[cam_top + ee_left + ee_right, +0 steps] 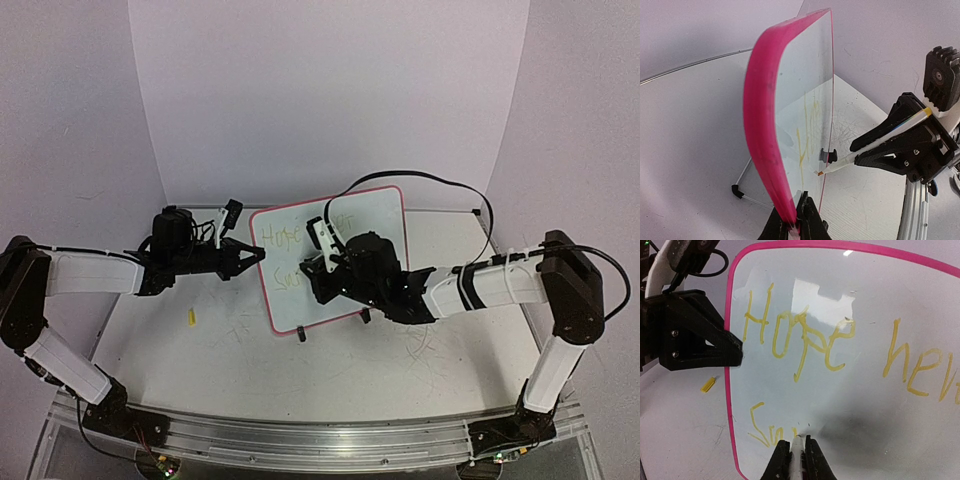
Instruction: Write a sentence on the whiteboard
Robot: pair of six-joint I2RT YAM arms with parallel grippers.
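Whiteboard [378, 215], pink-framed, propped on two black clip feet [301, 335] near the middle of the table [200, 375], between the two arms.

Left gripper [258, 254]: jaws pinched closed on the frame at the whiteboard's left edge. In the left wrist view the bottom margin crops the fingers [810, 227], and the board appears almost edge-on, so its yellow strokes cannot be read there.

Right gripper [313, 274]: jaws closed on a white marker [885, 134], whose tip touches the writing surface low on the board. In the right wrist view the fingers and marker body cover the point of contact.

Sentence [805, 337], in yellow: the first line reads "Hope" followed by a word running off the right margin after roughly three letters. The second line shows only two or three opening letters, the last merging with the marker tip. From above, the right gripper and wrist hide the centre of the board and part of the first line.

Small yellow piece [191, 317] lying on the table to the left of the board, too small to identify. Thin grey scratch marks [425, 345] on the table surface beneath the right arm.
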